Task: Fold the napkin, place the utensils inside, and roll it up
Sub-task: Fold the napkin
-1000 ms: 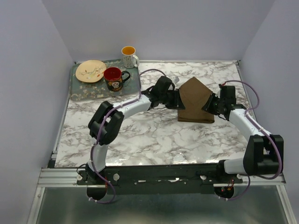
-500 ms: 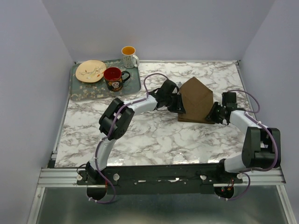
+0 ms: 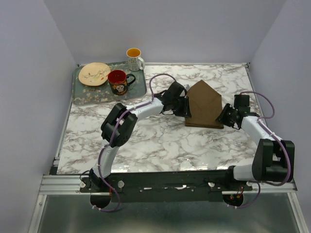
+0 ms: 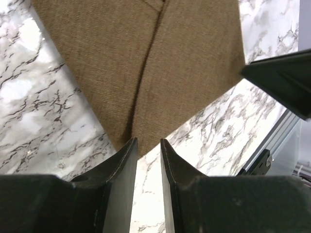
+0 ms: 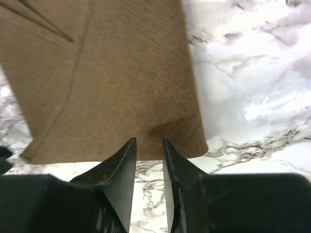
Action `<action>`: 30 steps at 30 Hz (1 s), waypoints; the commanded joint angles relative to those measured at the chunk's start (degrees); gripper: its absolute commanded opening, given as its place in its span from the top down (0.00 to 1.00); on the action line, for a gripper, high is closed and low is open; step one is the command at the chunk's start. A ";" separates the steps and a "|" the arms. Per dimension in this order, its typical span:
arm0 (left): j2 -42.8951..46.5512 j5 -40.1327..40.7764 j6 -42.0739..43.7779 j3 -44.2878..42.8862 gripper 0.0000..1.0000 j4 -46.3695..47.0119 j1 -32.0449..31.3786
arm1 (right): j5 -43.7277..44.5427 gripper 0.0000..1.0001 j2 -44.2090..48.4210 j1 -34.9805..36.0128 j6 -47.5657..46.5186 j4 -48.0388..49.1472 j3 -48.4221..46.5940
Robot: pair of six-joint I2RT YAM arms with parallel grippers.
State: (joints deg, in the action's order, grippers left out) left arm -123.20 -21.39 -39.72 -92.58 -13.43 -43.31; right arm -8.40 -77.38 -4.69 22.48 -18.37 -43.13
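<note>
We see the dark brown cloth napkin (image 3: 203, 105) folded into a house shape, lying between the left gripper (image 4: 148, 148) and right gripper (image 5: 149, 145); each pair of jaws stands narrowly parted at an edge, nothing visibly between them. Closing short could miss the cloth. Since half a second ago the right arm has backed outward.

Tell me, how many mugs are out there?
2: a red mug on the tray beside the plate, and a white mug at the tray's far right corner.
</note>
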 commanded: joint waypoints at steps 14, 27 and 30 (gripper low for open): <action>-1.87 1.08 3.51 -2.70 0.63 -1.95 -3.27 | 0.23 0.62 0.03 -0.23 -1.39 -2.11 -2.83; 7.42 1.26 5.18 -2.79 0.52 -4.41 -3.01 | -2.32 0.63 -10.24 0.73 -0.33 -3.25 -14.34; 12.08 0.73 5.18 -0.17 0.50 -3.97 -2.92 | -1.88 0.76 -12.09 1.61 -1.12 -4.74 -15.57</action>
State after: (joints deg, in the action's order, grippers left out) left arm -121.27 -20.32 -35.73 -94.04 -17.65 -46.35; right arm -9.37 -87.13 -4.29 21.96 -20.27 -56.21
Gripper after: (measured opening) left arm 0.491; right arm 0.308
